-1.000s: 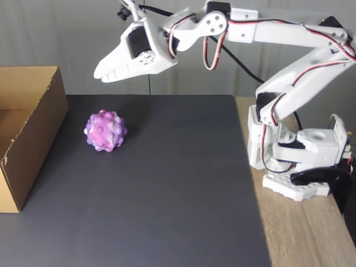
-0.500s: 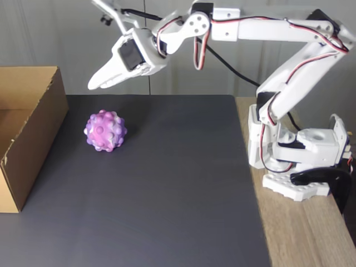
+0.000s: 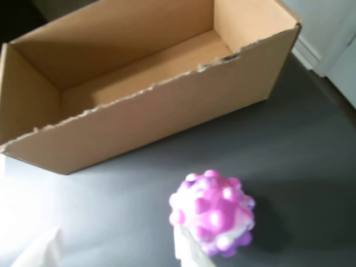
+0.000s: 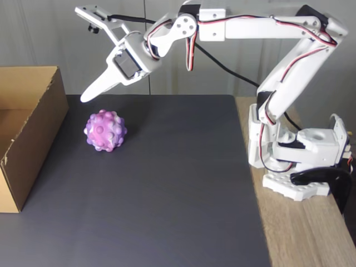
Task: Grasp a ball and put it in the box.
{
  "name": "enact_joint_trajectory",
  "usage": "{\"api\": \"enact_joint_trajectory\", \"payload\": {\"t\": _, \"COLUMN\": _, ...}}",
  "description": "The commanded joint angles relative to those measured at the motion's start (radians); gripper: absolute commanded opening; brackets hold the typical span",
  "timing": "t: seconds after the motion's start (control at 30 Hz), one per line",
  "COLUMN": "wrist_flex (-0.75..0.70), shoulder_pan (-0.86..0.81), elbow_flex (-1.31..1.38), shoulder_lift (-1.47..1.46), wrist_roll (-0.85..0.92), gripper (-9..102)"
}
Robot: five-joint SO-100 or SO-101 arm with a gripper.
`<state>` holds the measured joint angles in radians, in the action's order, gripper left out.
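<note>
Overhead, your claw (image 4: 86, 53) hung in the air above the counter (image 4: 183, 189), about half open and empty: the camera bracket reached up and back toward the wall, the fingers sloped down to a tip just above the ball (image 4: 105, 130). In the fixed view the ball sat on the dark mat, directly below and a touch right of that lower tip, well apart from both fingers. Being round, it offered no long axis to line up on; you would have needed only a drop straight down with the jaws astride it, to judge by this angle. In the wrist view the ball (image 3: 212, 213) lay low in frame behind the right-hand one of two blurred white fingertips (image 3: 189, 253), with the cardboard box (image 3: 167, 119) beyond it, open side up and bare inside. In the fixed view the box (image 4: 33, 133) stood at the left edge, near the ball but not touching. Count: one ball, one box, one arm.
</note>
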<state>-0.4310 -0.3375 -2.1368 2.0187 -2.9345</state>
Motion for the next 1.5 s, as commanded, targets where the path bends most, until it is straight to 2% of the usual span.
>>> {"api": "enact_joint_trajectory", "payload": {"t": 0.0, "wrist_flex": 0.003, "shoulder_pan": -0.018, "elbow_flex": 0.051, "shoulder_lift": -0.002, "wrist_roll": -0.057, "gripper": 30}}
{"api": "enact_joint_trajectory", "payload": {"t": 0.4, "wrist_flex": -0.035, "shoulder_pan": -0.064, "elbow_flex": 0.051, "shoulder_lift": -0.091, "wrist_roll": -0.192, "gripper": 45}}
{"api": "enact_joint_trajectory", "payload": {"t": 0.6, "wrist_flex": -0.008, "shoulder_pan": -0.08, "elbow_flex": 0.051, "shoulder_lift": -0.153, "wrist_roll": -0.215, "gripper": 50}}
{"api": "enact_joint_trajectory", "payload": {"t": 1.47, "wrist_flex": 0.078, "shoulder_pan": -0.155, "elbow_flex": 0.196, "shoulder_lift": -0.48, "wrist_roll": -0.293, "gripper": 53}}
